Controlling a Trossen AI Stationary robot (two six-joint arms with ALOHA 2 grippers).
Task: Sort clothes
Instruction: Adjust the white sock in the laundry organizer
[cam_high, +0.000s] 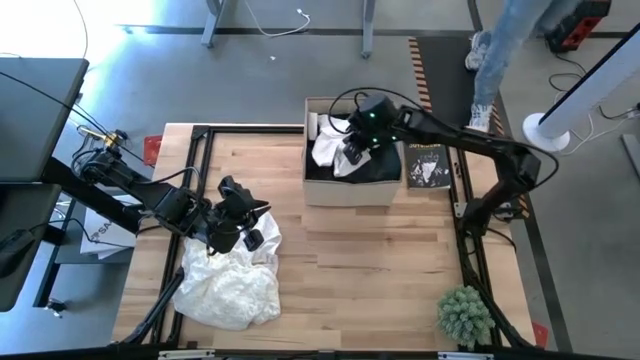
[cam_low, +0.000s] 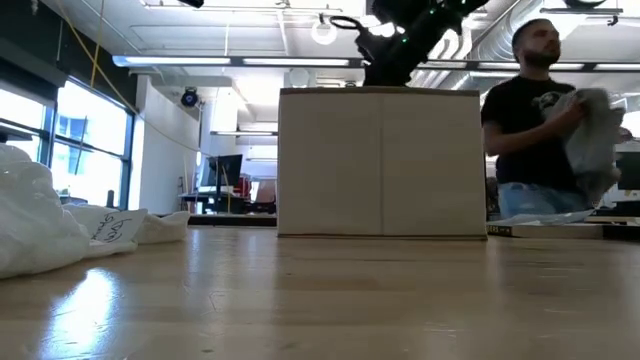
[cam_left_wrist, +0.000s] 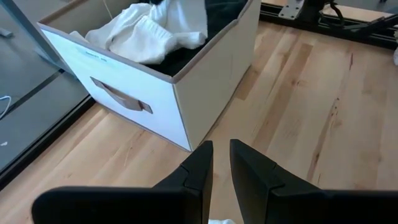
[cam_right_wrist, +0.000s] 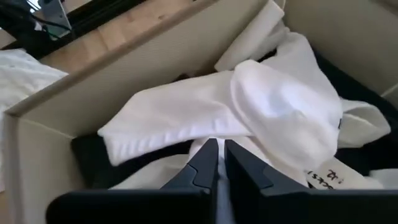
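Observation:
A beige fabric box (cam_high: 352, 192) stands at the table's far middle and holds a white garment (cam_high: 335, 150) lying on a black one (cam_high: 385, 170). My right gripper (cam_high: 355, 150) reaches down into the box, shut on the white garment (cam_right_wrist: 261, 106). A heap of white and cream clothes (cam_high: 235, 285) lies on the table at the near left; it also shows in the low view (cam_low: 40, 235). My left gripper (cam_high: 238, 228) hovers over the heap's far edge, its fingers (cam_left_wrist: 249, 171) nearly closed and pointing toward the box (cam_left_wrist: 137, 93). My right gripper pinches a fold of the white garment (cam_right_wrist: 216, 186) between its two fingers, coming from above and slanting down into the box. The garment lies on the black one inside the box. My left gripper: a sliver of white (cam_left_wrist: 219, 221) shows between its finger bases; whether it touches cloth, I cannot tell.
A black book (cam_high: 428, 165) lies right of the box. A green spiky plant (cam_high: 465, 315) stands at the near right corner. A person (cam_low: 540, 120) stands beyond the table's far right, holding a grey cloth. Bare wood (cam_high: 380, 270) lies between heap and plant.

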